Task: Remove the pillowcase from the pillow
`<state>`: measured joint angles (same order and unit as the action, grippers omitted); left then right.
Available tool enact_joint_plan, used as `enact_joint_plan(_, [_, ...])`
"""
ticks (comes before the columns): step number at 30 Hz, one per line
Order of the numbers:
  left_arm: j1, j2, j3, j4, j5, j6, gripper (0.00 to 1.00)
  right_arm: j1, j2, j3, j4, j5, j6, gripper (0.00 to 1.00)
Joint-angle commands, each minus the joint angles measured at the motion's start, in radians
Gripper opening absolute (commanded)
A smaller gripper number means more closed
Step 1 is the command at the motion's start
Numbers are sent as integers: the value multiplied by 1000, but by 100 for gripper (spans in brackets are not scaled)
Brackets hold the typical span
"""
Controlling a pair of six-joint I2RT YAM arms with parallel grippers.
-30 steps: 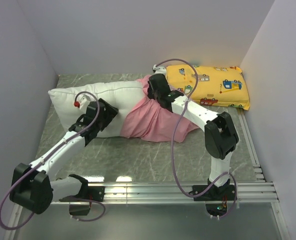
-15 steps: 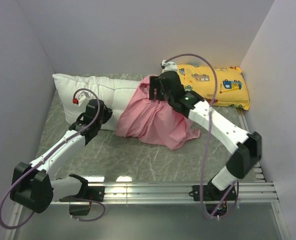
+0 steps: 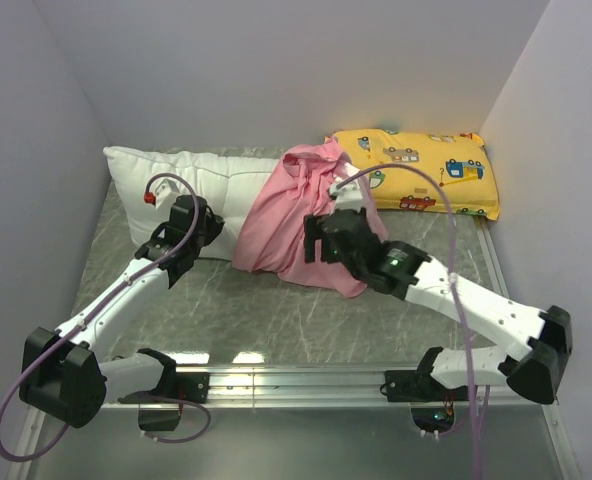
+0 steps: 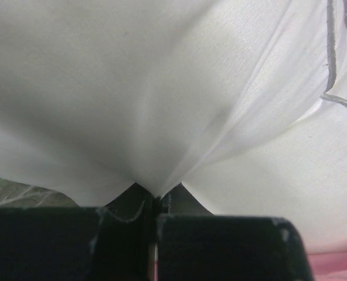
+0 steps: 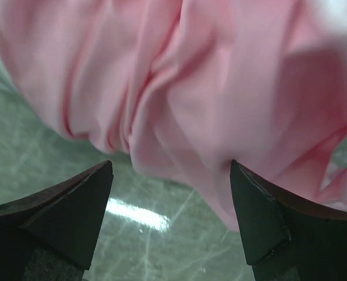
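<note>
The white pillow [image 3: 191, 175] lies along the back left of the table. Its right end is still inside the pink pillowcase [image 3: 286, 215], which is bunched into a wrinkled heap. My left gripper [image 3: 198, 228] sits at the pillow's near edge, shut on a pinch of white pillow fabric [image 4: 156, 196]; the pillow [image 4: 162, 88] fills that view. My right gripper [image 3: 321, 235] hovers over the near side of the pillowcase. It [image 5: 170, 175] is open and well above the table, with the pink folds [image 5: 208, 88] just beyond its tips and nothing between them.
A yellow pillow printed with cartoon vehicles [image 3: 426, 170] lies at the back right, touching the pink heap. Walls close in the left, back and right. The green marble tabletop [image 3: 276, 310] lies in front, with a metal rail [image 3: 326, 378] along its near edge.
My right gripper has let go of the pillowcase and swung from its far side back to its near side, now open. My left gripper has closed on the pillow. The pillowcase has bunched up.
</note>
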<state>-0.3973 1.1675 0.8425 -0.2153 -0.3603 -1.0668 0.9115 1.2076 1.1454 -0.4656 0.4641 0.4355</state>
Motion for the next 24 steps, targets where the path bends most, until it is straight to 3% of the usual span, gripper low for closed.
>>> enact_joint_plan(1, [-11, -26, 23, 4, 27, 21, 0, 56, 76, -64, 74, -27, 94, 88])
enact_joint_plan(12, [-11, -20, 46, -10, 21, 54, 0, 63, 239, -70, 303, 53, 130, 84])
enact_joint_plan(14, [-11, -22, 55, -16, 21, 62, 1, 55, 262, -75, 315, 73, 143, 74])
enact_joint_plan(18, [-9, -25, 96, -36, 4, 88, 0, 7, 287, -87, 297, 93, 167, 13])
enact_joint_plan(21, [11, -37, 121, -56, -14, 122, 1, -28, 212, -130, 265, 131, 177, 0])
enact_joint_plan(24, [93, -58, 136, -61, 44, 143, 0, -72, 120, -188, 219, 166, 184, 0])
